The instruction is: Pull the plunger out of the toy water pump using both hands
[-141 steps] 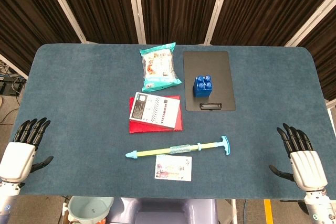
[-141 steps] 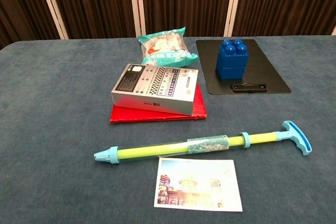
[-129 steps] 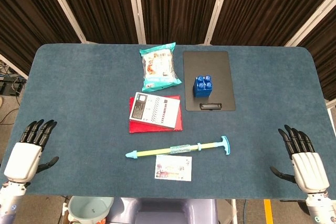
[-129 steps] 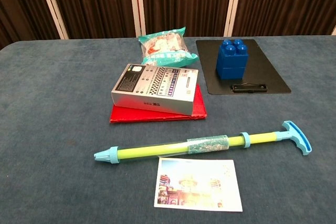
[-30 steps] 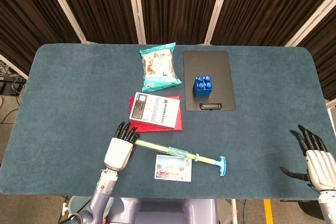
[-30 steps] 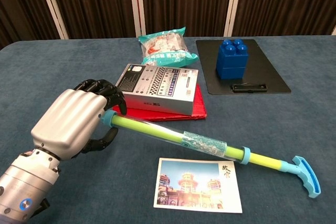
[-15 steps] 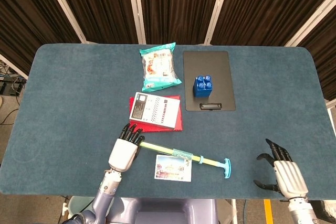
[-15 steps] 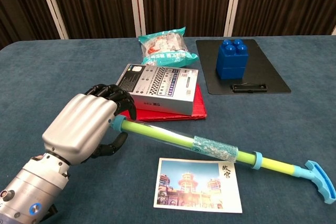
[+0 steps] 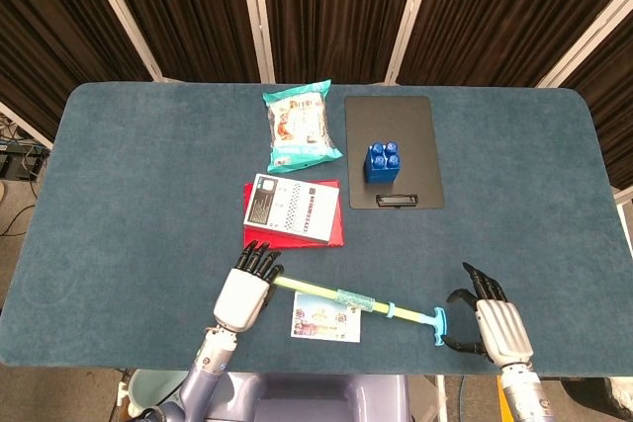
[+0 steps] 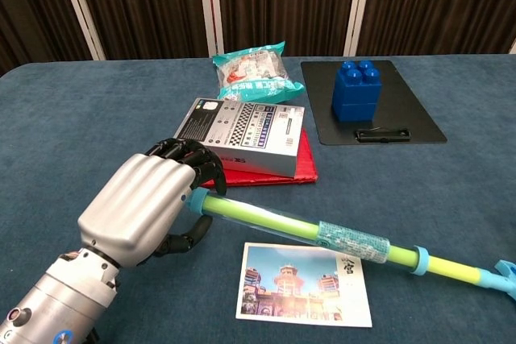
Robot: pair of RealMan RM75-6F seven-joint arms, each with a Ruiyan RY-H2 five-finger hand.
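The toy water pump is a yellow-green tube with a light blue nozzle cap and a blue T-handle. It lies slanted near the table's front edge, above a postcard. My left hand grips its nozzle end, fingers curled over the cap. My right hand shows only in the head view, just right of the handle. Its fingers are spread with nothing held, and its thumb reaches toward the handle. In the chest view the handle is cut off by the right edge.
A postcard lies under the pump's middle. A silver box on a red book sits just behind my left hand. Farther back are a snack bag, a black clipboard and a blue block.
My left hand has carried the pump to the right and toward the front edge. My right hand has moved left, close to the handle.
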